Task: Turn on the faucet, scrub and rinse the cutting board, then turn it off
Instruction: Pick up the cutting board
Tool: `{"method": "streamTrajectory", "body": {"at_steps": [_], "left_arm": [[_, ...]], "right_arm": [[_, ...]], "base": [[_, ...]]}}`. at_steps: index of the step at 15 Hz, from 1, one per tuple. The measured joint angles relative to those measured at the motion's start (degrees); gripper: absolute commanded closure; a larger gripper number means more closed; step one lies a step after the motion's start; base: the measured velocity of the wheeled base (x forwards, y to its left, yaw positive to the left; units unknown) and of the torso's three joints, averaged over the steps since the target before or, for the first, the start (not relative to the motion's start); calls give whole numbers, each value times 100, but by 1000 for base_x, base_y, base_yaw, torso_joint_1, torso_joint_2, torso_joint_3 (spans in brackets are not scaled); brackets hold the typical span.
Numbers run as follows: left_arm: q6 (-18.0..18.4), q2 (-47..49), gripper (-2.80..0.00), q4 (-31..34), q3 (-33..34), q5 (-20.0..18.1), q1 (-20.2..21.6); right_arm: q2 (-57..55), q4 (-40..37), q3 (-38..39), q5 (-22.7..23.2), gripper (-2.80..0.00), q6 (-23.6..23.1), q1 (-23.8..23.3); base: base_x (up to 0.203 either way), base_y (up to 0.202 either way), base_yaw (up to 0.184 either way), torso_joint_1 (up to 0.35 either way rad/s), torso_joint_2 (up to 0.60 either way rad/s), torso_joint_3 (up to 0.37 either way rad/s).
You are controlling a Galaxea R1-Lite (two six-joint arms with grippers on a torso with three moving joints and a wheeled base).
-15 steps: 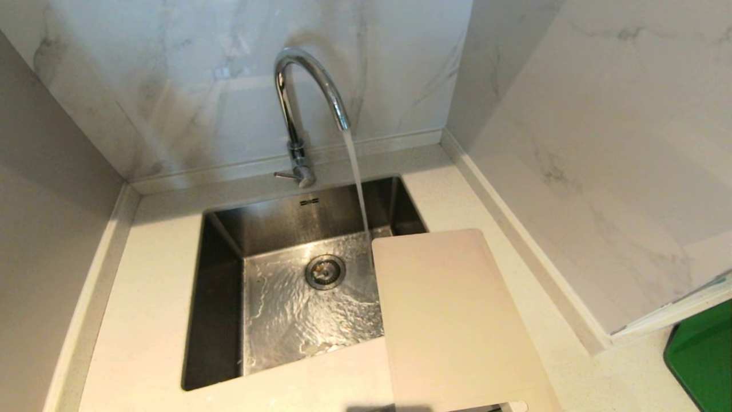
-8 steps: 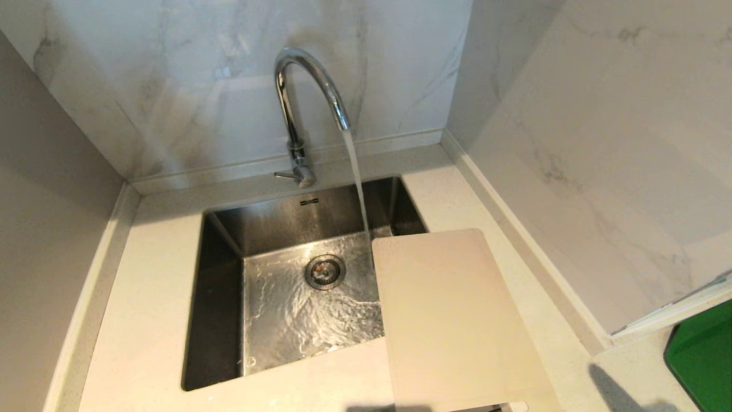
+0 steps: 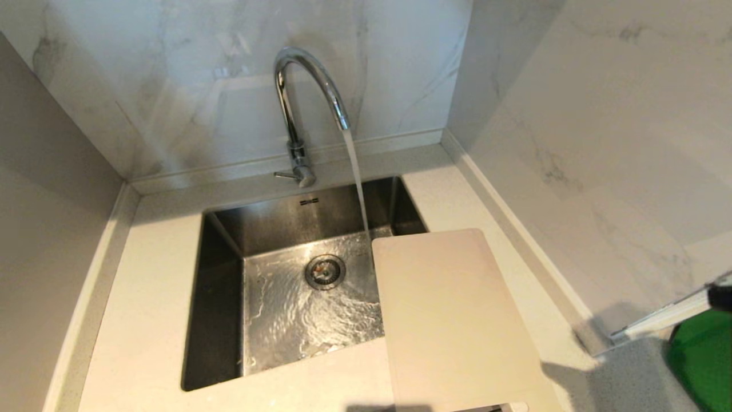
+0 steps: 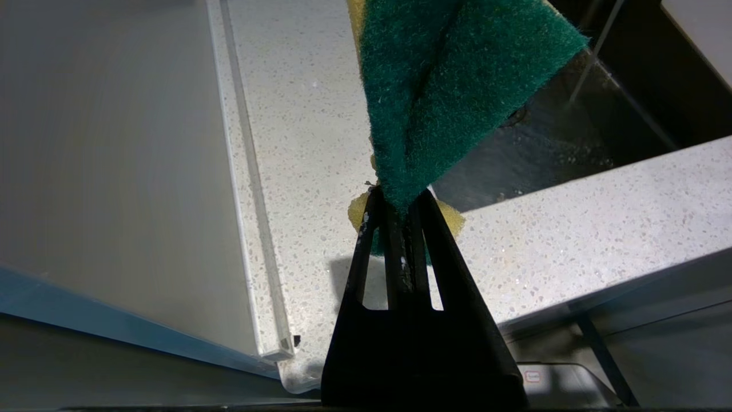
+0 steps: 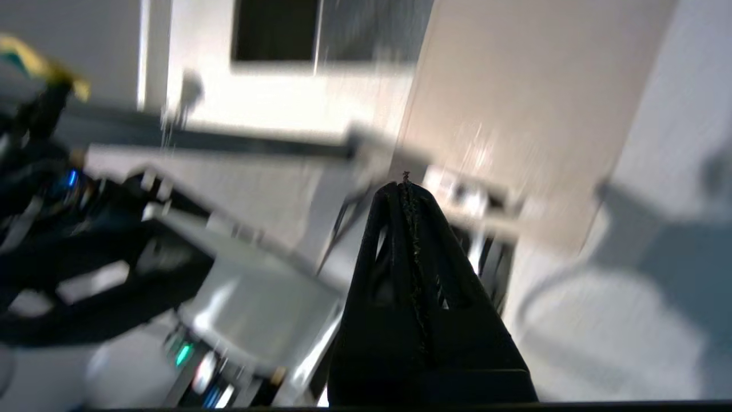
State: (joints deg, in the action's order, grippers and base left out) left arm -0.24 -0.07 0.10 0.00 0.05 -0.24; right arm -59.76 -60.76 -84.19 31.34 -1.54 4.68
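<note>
The chrome faucet (image 3: 303, 91) stands behind the steel sink (image 3: 217, 297), and a stream of water (image 3: 355, 177) runs from its spout into the basin. The cream cutting board (image 3: 457, 320) lies flat on the counter at the right, with one corner over the sink. It also fills the far side of the right wrist view as the cutting board (image 5: 514, 103). My left gripper (image 4: 400, 197) is shut on a green and yellow sponge (image 4: 446, 86) above the counter's near edge, outside the head view. My right gripper (image 5: 405, 186) is shut and empty. A dark part of the right arm (image 3: 721, 297) shows at the right edge.
Marble walls close in the counter (image 3: 148, 320) at the back and right. A bright green flat object (image 3: 700, 360) lies at the far right past the wall's end. A white ledge (image 3: 657, 320) juts out beside it.
My right arm has swung up: its dark tip now shows at the head view's right edge, and its shadow has spread over the counter at lower right. The water keeps running and the board has not moved.
</note>
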Motion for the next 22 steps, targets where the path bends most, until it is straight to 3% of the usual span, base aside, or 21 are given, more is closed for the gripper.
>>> {"method": "streamTrajectory", "body": {"at_steps": [3,7,10,14,19,22], "left_arm": [[0,0,0,0,0,2,-5],[0,0,0,0,0,2,0],[0,0,0,-1,0,2,0],[2,0,0,0,0,0,0],[-2,0,0,0,0,4,2],[0,0,0,0,0,2,-5]], "right_arm": [[-788,-1133,-194,-271,0,-11,349],[-1407,-1284,315,-923,0,-26,1112],[-1703,-917,873,-1450,0,-38,1854],[-1926,106,1774,-2208,0,-328,2349],[-1954,356,2154,-2283,0,-1144,2464],[-1996,832,2397,-2284,0,-1289,2466]], "base": [[0,0,0,0,0,0],[0,0,0,0,0,0],[0,0,0,0,0,0],[0,0,0,0,0,0],[0,0,0,0,0,0],[0,0,0,0,0,0]]}}
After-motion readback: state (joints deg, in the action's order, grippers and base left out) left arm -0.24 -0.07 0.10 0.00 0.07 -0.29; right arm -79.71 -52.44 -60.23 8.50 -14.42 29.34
